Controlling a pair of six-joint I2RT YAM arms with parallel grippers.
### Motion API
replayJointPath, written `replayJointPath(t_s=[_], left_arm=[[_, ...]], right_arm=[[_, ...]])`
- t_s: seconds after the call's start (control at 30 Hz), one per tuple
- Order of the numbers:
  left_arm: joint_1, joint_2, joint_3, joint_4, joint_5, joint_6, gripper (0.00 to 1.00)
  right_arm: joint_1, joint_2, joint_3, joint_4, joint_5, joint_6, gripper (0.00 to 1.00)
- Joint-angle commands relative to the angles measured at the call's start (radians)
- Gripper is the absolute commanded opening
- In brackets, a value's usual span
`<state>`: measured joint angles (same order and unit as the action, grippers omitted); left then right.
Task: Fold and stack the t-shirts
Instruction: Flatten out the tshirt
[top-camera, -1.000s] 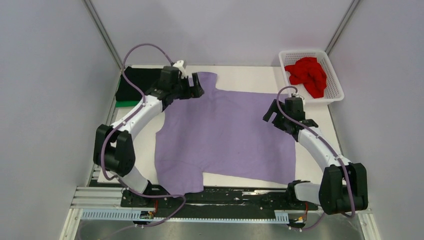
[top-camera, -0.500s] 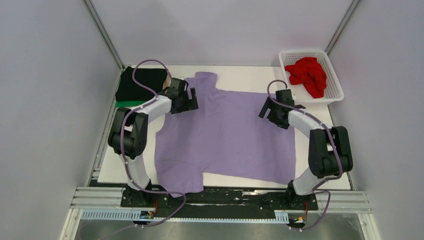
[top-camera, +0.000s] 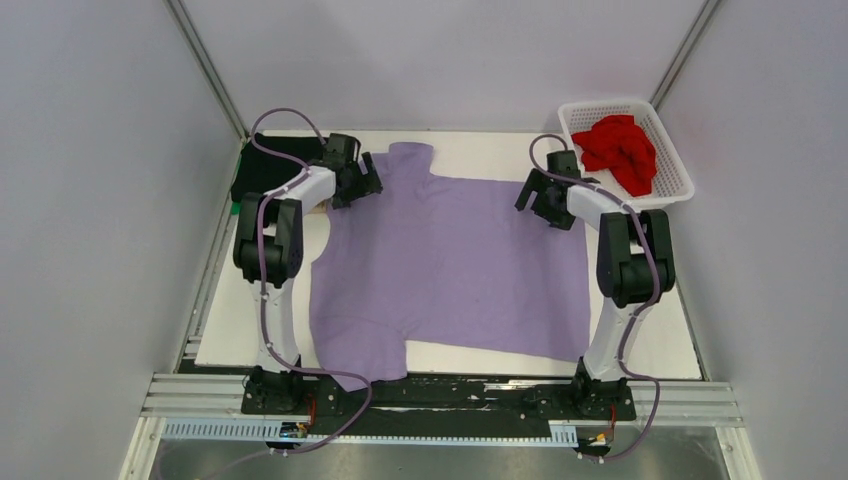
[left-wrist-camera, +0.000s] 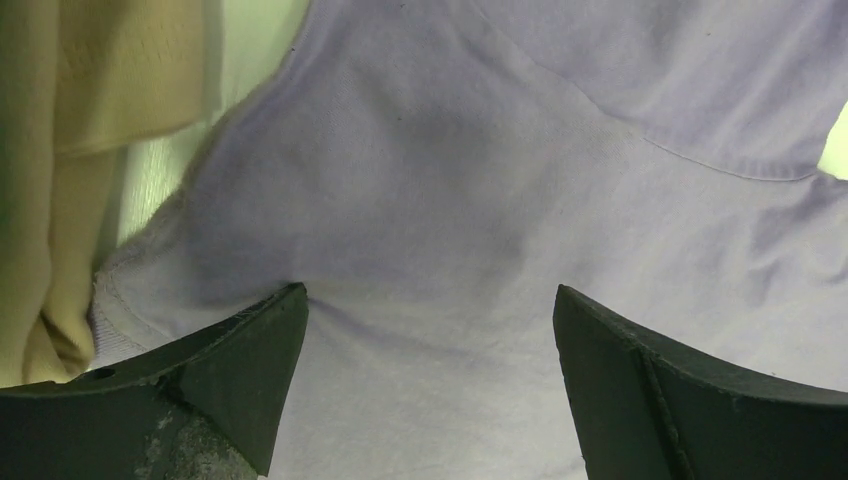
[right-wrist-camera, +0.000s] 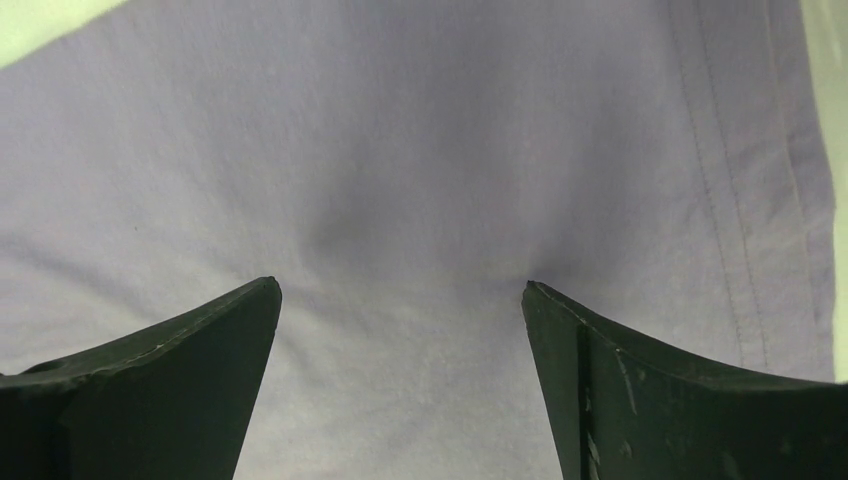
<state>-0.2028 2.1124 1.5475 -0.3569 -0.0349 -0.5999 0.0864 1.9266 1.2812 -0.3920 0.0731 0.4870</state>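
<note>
A lavender t-shirt (top-camera: 450, 265) lies spread flat across the white table. My left gripper (top-camera: 366, 180) is open, low over the shirt's far left part near the sleeve. In the left wrist view its fingertips (left-wrist-camera: 292, 295) dent the lavender cloth (left-wrist-camera: 450, 180), with nothing between the jaws of the left gripper (left-wrist-camera: 428, 295). My right gripper (top-camera: 533, 200) is open near the far right edge. The right gripper (right-wrist-camera: 400, 285) has its tips on the cloth beside the stitched hem (right-wrist-camera: 740, 200). A crumpled red t-shirt (top-camera: 620, 148) fills the basket. A folded black t-shirt (top-camera: 272, 165) lies far left.
The white latticed basket (top-camera: 676, 186) stands at the table's far right corner. Grey walls close in both sides and the back. A tan-looking fold of cloth (left-wrist-camera: 100, 80) shows at the left of the left wrist view. The arm bases sit on the rail (top-camera: 440, 400) in front.
Both arms have come down and reached toward the far side. The left gripper moved to the shirt's far left part, the right gripper toward the far right edge. Both stayed open.
</note>
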Motion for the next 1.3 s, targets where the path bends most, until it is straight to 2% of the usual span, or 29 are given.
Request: replayJointPath(t_s=[0.0,0.43,0.57,0.67,0.93,1.17,1.27], left_arm=[[0.022,0.079,0.067,-0.064,0.002,-0.022,1.00],[0.072,0.213,0.263,-0.098,0.018,-0.052,1.00],[0.072,0.223,0.361,-0.132,0.027,-0.022,1.00],[0.070,0.181,0.377,-0.141,0.076,-0.005,1.00],[-0.005,-0.174,0.115,-0.128,0.114,0.053,1.00],[-0.108,-0.493,-0.126,-0.242,0.001,0.037,1.00],[-0.129,-0.655,-0.261,-0.268,0.012,0.002,1.00]], right_arm=[[-0.027,0.102,0.105,-0.008,-0.016,-0.044,1.00],[-0.077,0.292,0.370,-0.053,-0.091,-0.041,1.00],[-0.077,0.300,0.446,-0.075,-0.074,-0.071,1.00],[-0.078,0.244,0.443,-0.082,-0.075,-0.080,1.00],[-0.042,-0.021,0.242,-0.066,-0.101,-0.108,1.00],[-0.022,-0.200,0.058,-0.037,-0.196,-0.111,1.00],[-0.022,-0.226,0.018,-0.030,-0.209,-0.115,1.00]])
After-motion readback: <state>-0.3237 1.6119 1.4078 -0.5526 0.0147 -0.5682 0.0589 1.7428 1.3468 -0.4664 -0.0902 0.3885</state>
